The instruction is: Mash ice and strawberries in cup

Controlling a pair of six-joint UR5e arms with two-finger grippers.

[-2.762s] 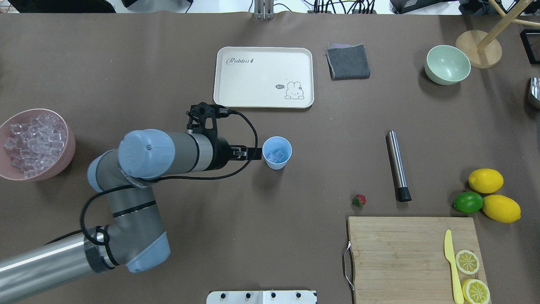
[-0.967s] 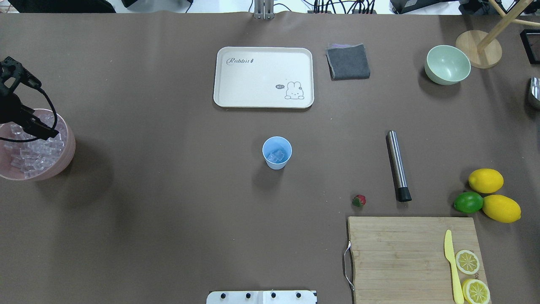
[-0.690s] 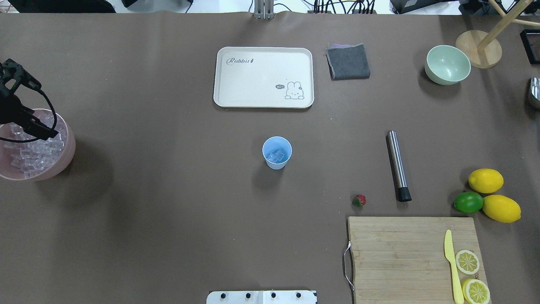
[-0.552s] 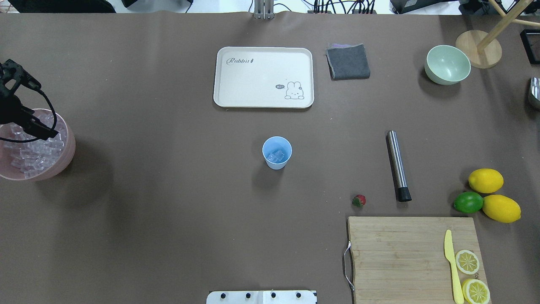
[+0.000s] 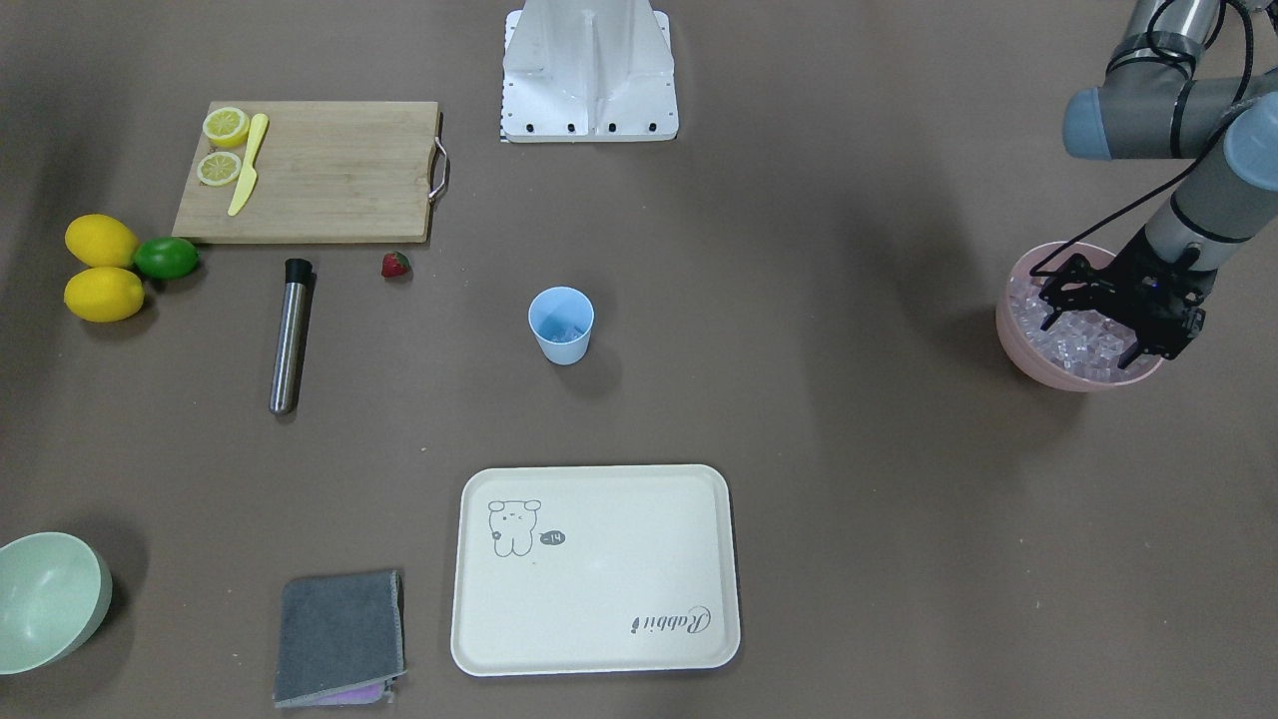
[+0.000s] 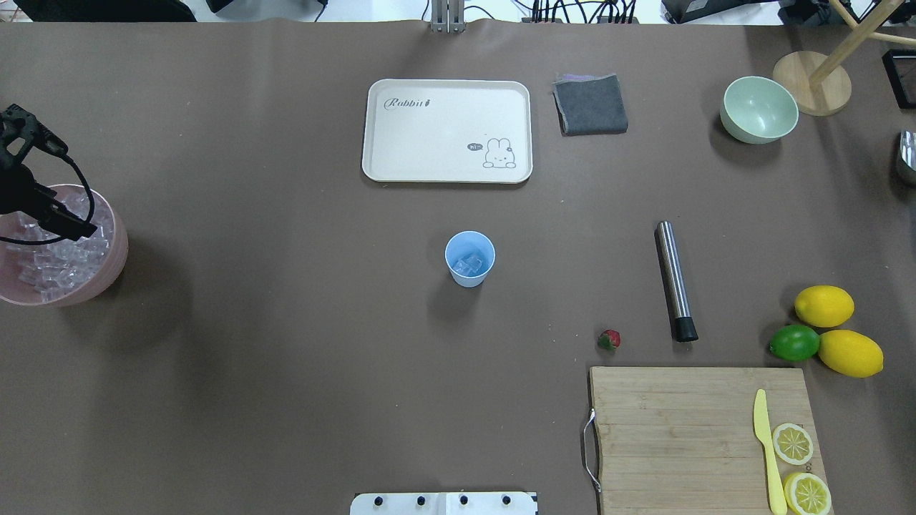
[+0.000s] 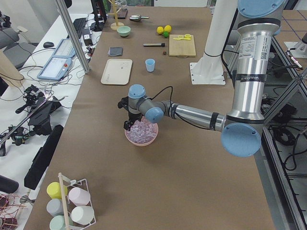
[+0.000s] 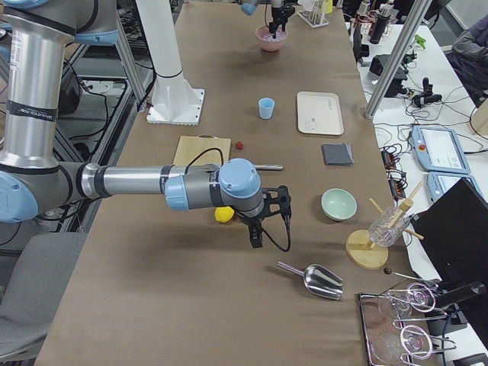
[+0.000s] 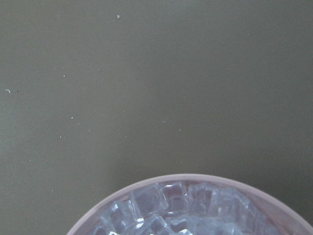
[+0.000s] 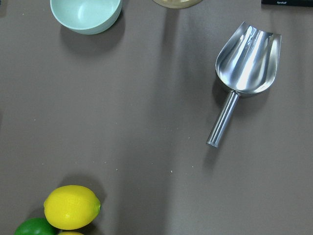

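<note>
On the left gripper (image 5: 1090, 338) the two fingers are spread wide apart, tips pointed down into the heap of ice (image 9: 186, 205), and no cube is pinched between them. That ice is piled in a pink bowl (image 5: 1012, 348), which sits at the table's far left end in the overhead view, roughly 9 o'clock from the cup (image 6: 469, 277) and well apart from it. The cup is stood upright near the middle of the table, and a few cubes can be seen at its bottom. The strawberry (image 6: 609, 339) is lying on the bare table at about 4 o'clock from the cup, just off the top left corner of the cutting board (image 6: 687, 429). A metal rod (image 6: 674, 279) is laid at 3 o'clock from the cup. The right gripper (image 8: 255, 232) is only seen from the side, hung above the table near a lemon (image 10: 72, 207) and a metal scoop (image 10: 247, 58), so its finger state can't be told.
</note>
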